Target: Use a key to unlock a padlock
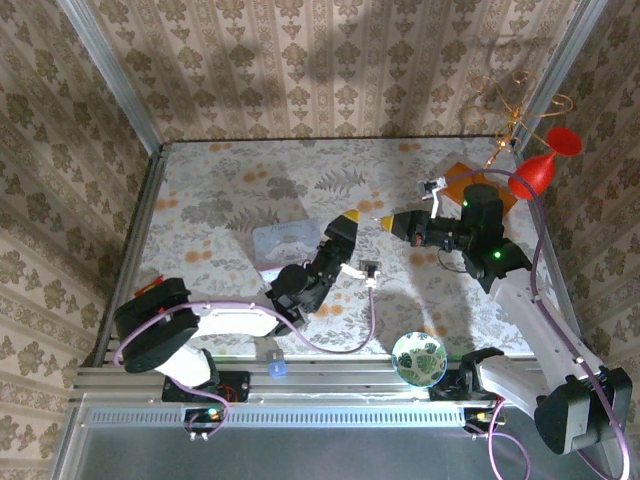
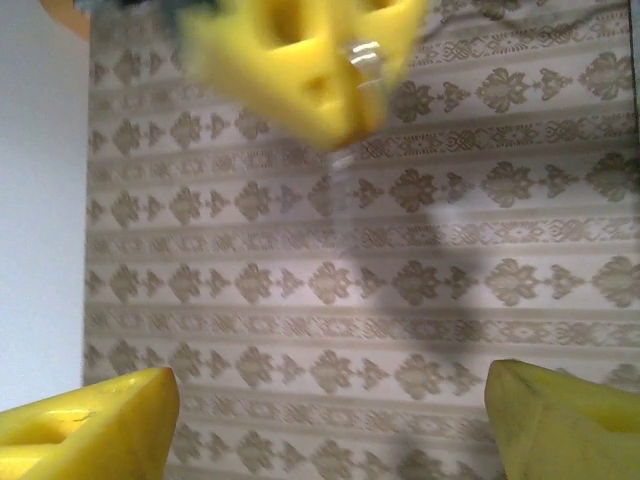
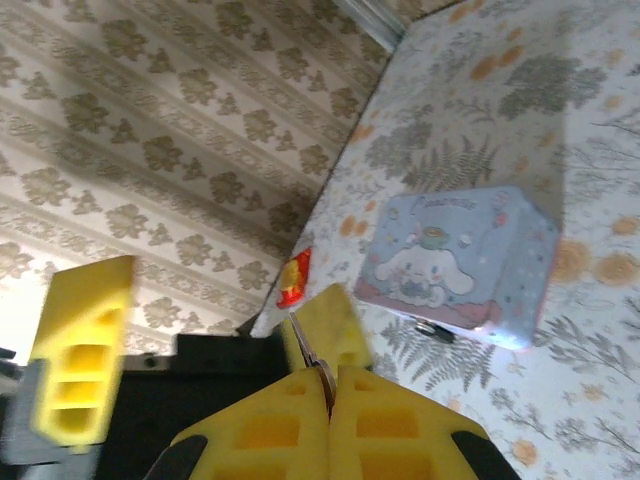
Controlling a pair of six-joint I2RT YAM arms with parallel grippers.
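while my right end effector (image 3: 328, 378) is clamped shut on the key (image 3: 312, 352), whose thin blade pokes up from the seam, my left end effector (image 2: 330, 385) faces it, raised off the worktop (image 3: 590, 400), fingers wide apart and empty. beyond, what looks like the padlock (image 3: 437, 330) lies right against the tin box (image 3: 455, 255).

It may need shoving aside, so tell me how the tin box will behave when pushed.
The tin box lies low and wide on a broad base, so it would probably slide rather than tip. Its glossy, rigid-looking walls suggest it could be slippery to grip.
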